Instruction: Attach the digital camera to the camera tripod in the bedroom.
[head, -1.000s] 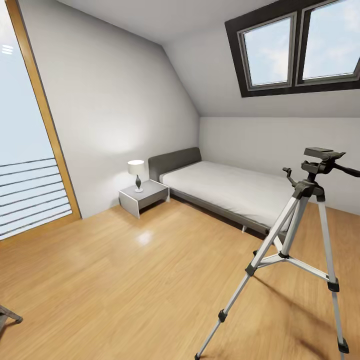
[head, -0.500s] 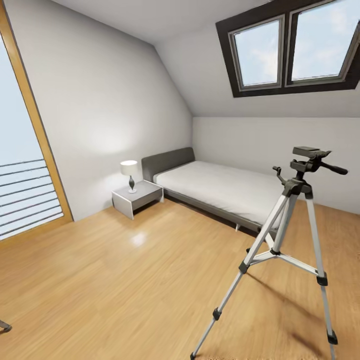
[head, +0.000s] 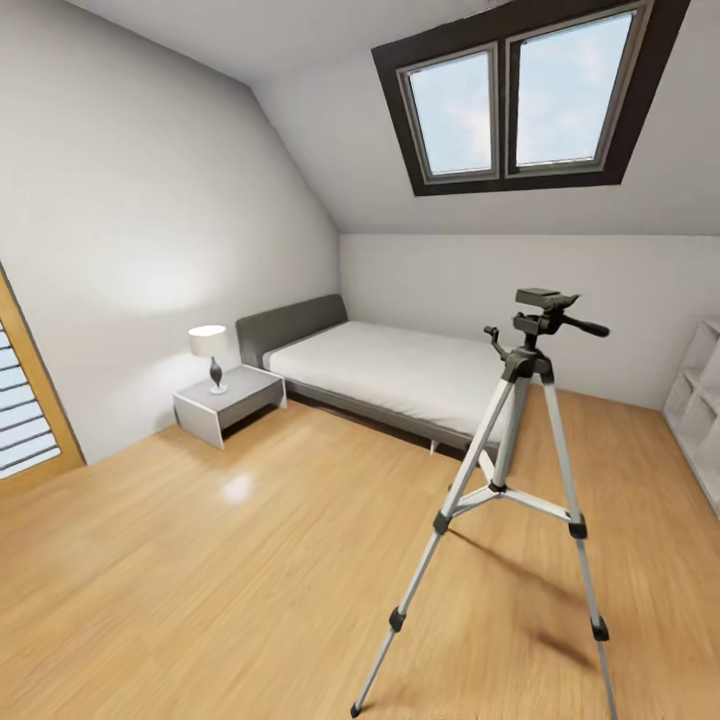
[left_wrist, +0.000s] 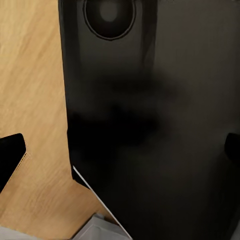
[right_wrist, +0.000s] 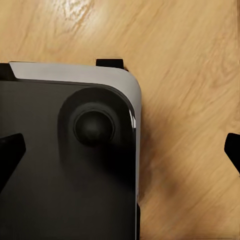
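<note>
Our left gripper (left_wrist: 120, 152) shows its two dark fingertips (left_wrist: 10, 155) at opposite edges of the left wrist view, spread wide apart with nothing between them; beyond them lies a large black panel of our own base (left_wrist: 150, 125) with a round recess, and beside that the light wood floor (left_wrist: 30, 75). Our right gripper (right_wrist: 120, 152) stands the same way in the right wrist view, fingertips (right_wrist: 10, 155) far apart and gripping nothing, with a black, grey-edged part of our base (right_wrist: 65, 165) carrying a round knob under one fingertip and bare wood floor (right_wrist: 190, 100) under the other. Further out, in the head view, the camera tripod (head: 520, 470) stands on the floor ahead of us and toward the side of our right arm, its three silver legs splayed, its black pan head level on top with nothing mounted on it and the handle pointing right. Beyond the tripod the low grey bed (head: 390, 370) lies against the far wall, with a white nightstand (head: 228, 402) just beside its headboard and a small lamp (head: 209, 352) on it. Above the bed a dark-framed skylight (head: 520, 95) sits in the sloped ceiling. White shelving (head: 700, 400) is at the far right, a slatted window with a wood frame (head: 25, 420) at the far left. We cannot see the digital camera from here.
</note>
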